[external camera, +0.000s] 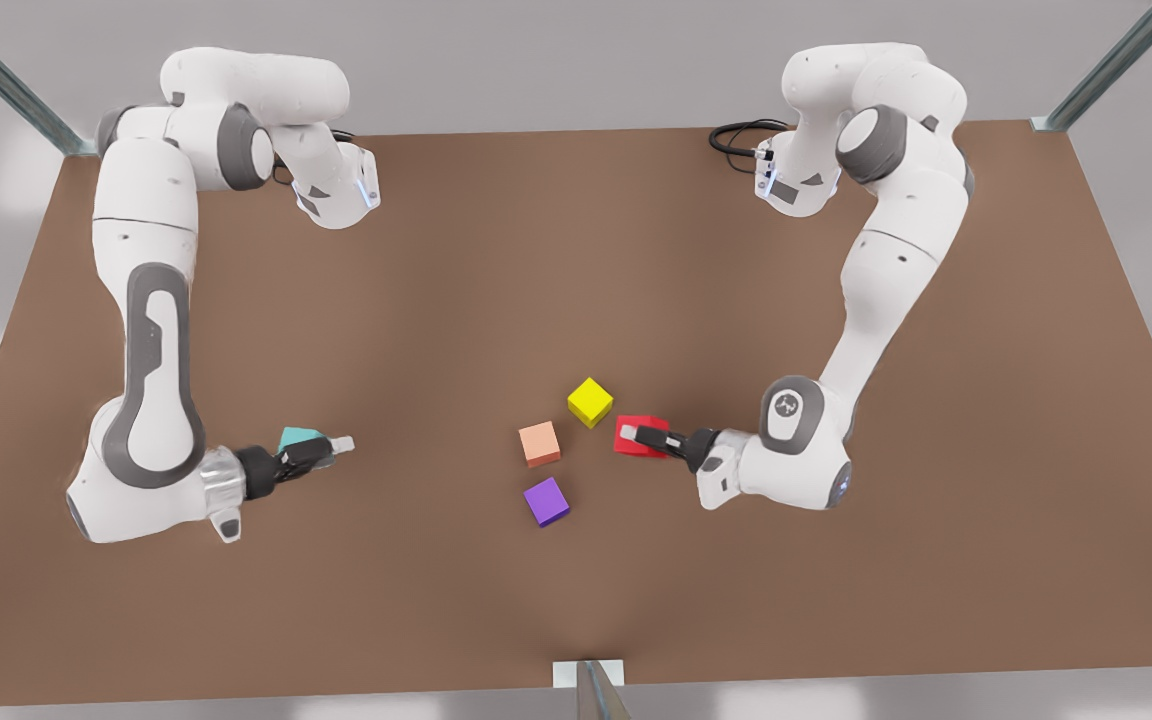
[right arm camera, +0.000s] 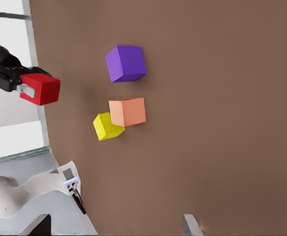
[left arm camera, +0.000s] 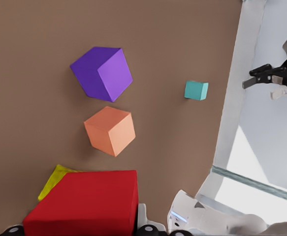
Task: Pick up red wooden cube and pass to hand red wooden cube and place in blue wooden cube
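yellow cube (external camera: 590, 401) behind salmon cube (external camera: 539, 443); purple cube (external camera: 546, 501) in front; table (external camera: 436, 300) beneath

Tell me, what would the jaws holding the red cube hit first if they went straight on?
Likely the salmon cube, just ahead of the red cube in the left gripper; if carried high, it may pass over.

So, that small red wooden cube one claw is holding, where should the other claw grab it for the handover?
Probably by the two opposite faces left free. The left claw is clamped across the small red wooden cube from the front view's right. The right claw, waiting at the front view's left, would best come in from that open side. It should be turned a quarter turn against the left claw's grip.
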You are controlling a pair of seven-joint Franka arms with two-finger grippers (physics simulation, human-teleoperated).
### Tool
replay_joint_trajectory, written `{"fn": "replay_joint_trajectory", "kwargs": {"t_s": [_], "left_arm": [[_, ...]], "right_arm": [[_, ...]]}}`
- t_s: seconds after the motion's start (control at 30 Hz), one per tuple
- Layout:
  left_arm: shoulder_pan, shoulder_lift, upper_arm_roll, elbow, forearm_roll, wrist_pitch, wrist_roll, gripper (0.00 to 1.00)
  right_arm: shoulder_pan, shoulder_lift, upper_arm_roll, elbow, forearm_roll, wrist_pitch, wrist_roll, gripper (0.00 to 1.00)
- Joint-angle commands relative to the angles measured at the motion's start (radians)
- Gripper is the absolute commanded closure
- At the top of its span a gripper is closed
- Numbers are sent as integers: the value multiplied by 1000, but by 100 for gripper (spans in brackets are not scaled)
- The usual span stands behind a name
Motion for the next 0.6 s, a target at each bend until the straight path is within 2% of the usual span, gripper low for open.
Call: {"fn": "replay_joint_trajectory", "kwargs": {"t_s": [0.0, 0.07, 0.17, 0.23, 0.3, 0.37, 0.47, 0.57], "left_arm": [[-1, 14, -10, 7, -161, 28, -530, 45], [-25, 17, -12, 5, -166, 77, -530, 45], [-31, 28, -13, 7, -167, 95, -505, 45], [-33, 29, -16, 7, -167, 94, -488, 45], [-31, 32, -23, 4, -187, 94, -288, 41], [-33, 32, -27, 4, -201, 98, -272, 45], [-31, 34, -27, 4, -252, 98, -192, 57], [-25, 34, -27, -2, -287, 98, -91, 58]], "right_arm": [[1, 56, 37, 14, 278, -81, -1053, 0], [10, 64, 36, 15, 294, -35, -1226, 0], [65, 93, 39, 69, 300, 144, -1444, 0], [105, 107, 43, 77, 363, 226, -1498, 0], [114, 127, 77, 94, 364, 253, -1516, 0], [133, 162, 134, 89, 435, 295, -1595, 0], [174, 179, 140, 92, 489, 379, -1687, 0], [182, 183, 174, 86, 519, 436, -1766, 0]]}}
